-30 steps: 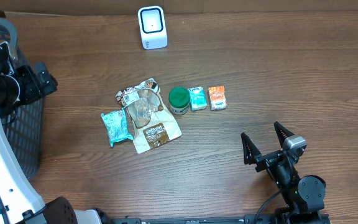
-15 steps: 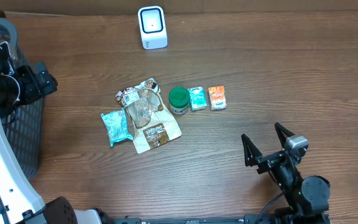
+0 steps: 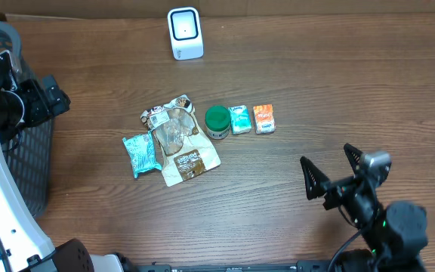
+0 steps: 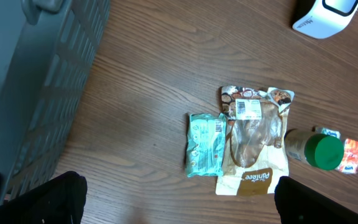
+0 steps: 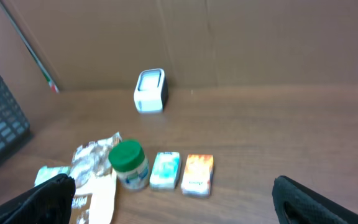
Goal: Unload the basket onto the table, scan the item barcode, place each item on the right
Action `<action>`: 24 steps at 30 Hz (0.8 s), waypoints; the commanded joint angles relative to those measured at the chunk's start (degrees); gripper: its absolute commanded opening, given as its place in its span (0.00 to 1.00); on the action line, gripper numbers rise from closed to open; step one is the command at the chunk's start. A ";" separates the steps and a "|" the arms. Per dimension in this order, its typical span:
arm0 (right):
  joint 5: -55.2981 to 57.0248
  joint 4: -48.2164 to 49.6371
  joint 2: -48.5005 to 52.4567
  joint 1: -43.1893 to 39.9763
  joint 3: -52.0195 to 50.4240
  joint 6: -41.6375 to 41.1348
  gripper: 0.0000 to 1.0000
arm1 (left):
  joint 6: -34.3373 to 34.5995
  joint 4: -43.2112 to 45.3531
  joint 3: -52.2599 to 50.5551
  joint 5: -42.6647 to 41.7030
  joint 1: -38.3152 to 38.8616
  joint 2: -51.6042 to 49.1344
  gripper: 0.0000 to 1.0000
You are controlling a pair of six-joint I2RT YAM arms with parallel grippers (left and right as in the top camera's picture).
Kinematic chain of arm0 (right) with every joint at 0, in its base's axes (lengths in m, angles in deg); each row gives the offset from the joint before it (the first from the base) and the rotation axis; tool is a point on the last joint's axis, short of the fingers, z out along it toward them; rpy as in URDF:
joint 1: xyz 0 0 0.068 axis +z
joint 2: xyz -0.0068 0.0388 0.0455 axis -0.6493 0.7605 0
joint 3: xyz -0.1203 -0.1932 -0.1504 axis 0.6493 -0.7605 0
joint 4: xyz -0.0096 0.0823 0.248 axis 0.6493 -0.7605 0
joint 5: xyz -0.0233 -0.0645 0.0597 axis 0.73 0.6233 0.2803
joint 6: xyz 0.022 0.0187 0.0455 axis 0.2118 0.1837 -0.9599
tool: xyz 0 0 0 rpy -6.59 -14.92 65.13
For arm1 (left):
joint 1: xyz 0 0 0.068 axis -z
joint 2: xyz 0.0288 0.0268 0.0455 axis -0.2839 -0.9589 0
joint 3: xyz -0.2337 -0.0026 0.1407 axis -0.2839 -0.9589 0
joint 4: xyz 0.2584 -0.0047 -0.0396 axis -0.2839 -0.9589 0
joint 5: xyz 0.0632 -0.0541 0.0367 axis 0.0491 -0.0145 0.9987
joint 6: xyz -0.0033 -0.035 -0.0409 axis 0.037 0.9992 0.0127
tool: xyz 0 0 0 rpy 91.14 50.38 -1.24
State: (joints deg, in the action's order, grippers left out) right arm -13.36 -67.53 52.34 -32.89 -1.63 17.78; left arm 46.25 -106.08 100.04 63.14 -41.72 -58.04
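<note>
Wood-grain table [image 3: 368, 83] fills the overhead view, with a dark basket [image 3: 13, 151] at its 9 o'clock edge. The left gripper [image 4: 179, 190], beside the basket, and the right gripper [image 3: 325, 153], at 4 o'clock, both have jaws spread wide and hold nothing. The candidate items lie untouched near the centre. Largest is a brown pouch [image 3: 181, 147]. The white scanner [image 3: 185, 33] stands at 12 o'clock, well apart from the items. A teal packet [image 3: 140, 155] touches the pouch at its 9 o'clock. Toward 3 o'clock run a green-lidded jar [image 3: 217, 121], a teal box [image 3: 240, 119] and an orange box [image 3: 263, 119]. Judged stage: before pick-up, with no item chosen. The next move calls for one gripper to descend over a single item and close on it. It must then carry the item to the scanner, barcode facing the window. The pouch's barcode sits on a white label near its top edge.
</note>
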 commanded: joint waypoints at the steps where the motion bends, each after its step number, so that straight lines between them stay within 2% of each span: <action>1: -1.68 -2.93 8.46 0.33 8.72 -0.02 1.00 | -1.70 -0.13 1.25 -0.87 0.04 -0.52 1.00; 12: -13.86 -21.49 41.48 0.33 37.88 -0.02 1.00 | -1.68 -0.13 1.25 -0.87 0.04 -0.52 0.99; 15: -17.11 -22.03 47.67 0.33 40.72 -0.33 1.00 | -1.70 -0.13 1.25 -0.87 0.04 -0.52 1.00; 20: -23.34 -17.07 55.45 0.39 40.79 -0.28 1.00 | -1.68 -0.13 1.25 -0.87 0.04 -0.52 0.99; 21: -23.32 -16.33 57.13 0.55 40.79 -0.57 0.94 | -1.70 -0.13 1.25 -0.87 0.04 -0.52 0.99; 23: -23.28 -15.10 60.02 0.70 40.79 -3.43 0.69 | -1.68 -0.13 1.25 -0.85 0.04 -0.52 0.99; 24: -23.26 -14.45 61.53 0.72 40.76 -4.87 0.53 | -1.70 -0.13 1.25 -0.87 0.04 -0.52 0.99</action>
State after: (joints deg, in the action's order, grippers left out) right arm -34.19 -82.92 111.05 -32.65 37.77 16.44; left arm 46.25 -106.06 100.04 63.14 -41.72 -58.06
